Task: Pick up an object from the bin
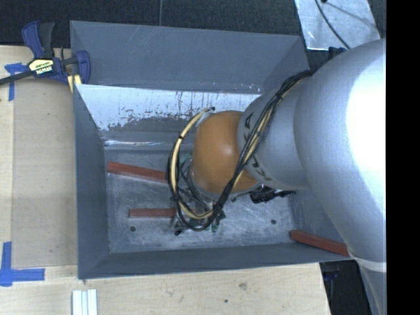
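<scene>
Camera view: the gripper (188, 223) sits low beside a reddish-brown stick (151, 212) on the bin (92, 176) floor. Spread or pinching, I cannot tell. The pick looks unfinished.

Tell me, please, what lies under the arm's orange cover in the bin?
Two reddish-brown sticks, an upper stick and a lower stick, run in from the left across the bin floor up to the orange cover and its cables. Their right ends and the floor beneath are covered.
</scene>
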Action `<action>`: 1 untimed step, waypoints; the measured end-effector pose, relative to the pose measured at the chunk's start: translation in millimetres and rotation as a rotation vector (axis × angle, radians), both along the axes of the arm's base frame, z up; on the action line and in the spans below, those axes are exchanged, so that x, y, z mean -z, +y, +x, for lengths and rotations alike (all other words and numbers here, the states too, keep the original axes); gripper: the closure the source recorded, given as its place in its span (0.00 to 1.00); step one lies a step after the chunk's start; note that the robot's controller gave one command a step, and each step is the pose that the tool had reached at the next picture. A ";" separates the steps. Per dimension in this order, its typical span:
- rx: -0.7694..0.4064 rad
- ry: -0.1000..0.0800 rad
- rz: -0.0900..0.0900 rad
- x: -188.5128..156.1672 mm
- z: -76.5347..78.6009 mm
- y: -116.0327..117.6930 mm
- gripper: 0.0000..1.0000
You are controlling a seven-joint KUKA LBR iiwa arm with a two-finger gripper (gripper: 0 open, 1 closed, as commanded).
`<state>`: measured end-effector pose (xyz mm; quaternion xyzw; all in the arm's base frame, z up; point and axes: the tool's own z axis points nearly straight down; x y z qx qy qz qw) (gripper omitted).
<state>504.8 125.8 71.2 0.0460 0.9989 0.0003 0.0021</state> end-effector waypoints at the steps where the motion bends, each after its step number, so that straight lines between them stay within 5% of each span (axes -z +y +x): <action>1: 0.015 -0.005 0.001 -141.4 -3.3 -15.4 1.00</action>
